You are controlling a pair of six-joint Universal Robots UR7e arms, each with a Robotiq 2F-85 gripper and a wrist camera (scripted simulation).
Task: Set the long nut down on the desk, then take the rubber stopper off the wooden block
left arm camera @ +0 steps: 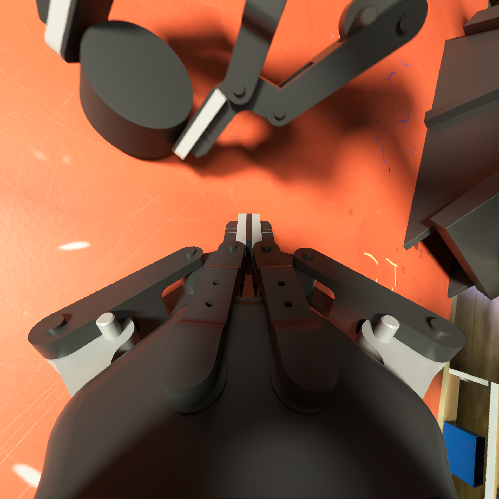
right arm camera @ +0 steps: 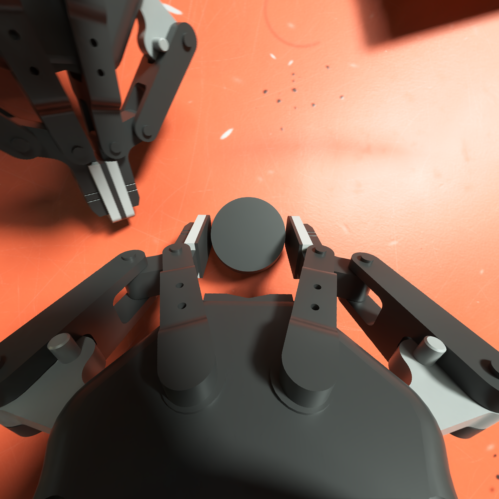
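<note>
The rubber stopper [right arm camera: 248, 233] is a dark grey round plug. It sits between my right gripper's [right arm camera: 248, 224] two fingers, and both pads touch its sides. Only orange desk [right arm camera: 378, 175] lies under it; I cannot tell whether it rests on the desk or hangs just above. In the left wrist view the stopper [left arm camera: 135, 81] and the right gripper [left arm camera: 121, 89] show at the top left. My left gripper [left arm camera: 248, 224] is shut with nothing in it, low over the desk [left arm camera: 108, 202] beside the stopper. It also shows in the right wrist view [right arm camera: 113, 194]. No long nut or wooden block is in view.
A dark grey stepped structure [left arm camera: 464, 151] stands at the right of the left wrist view. The desk's edge [left arm camera: 451, 337] runs below it, with a blue box [left arm camera: 461, 453] beyond. A dark shape [right arm camera: 432, 19] lies at the top right of the right wrist view.
</note>
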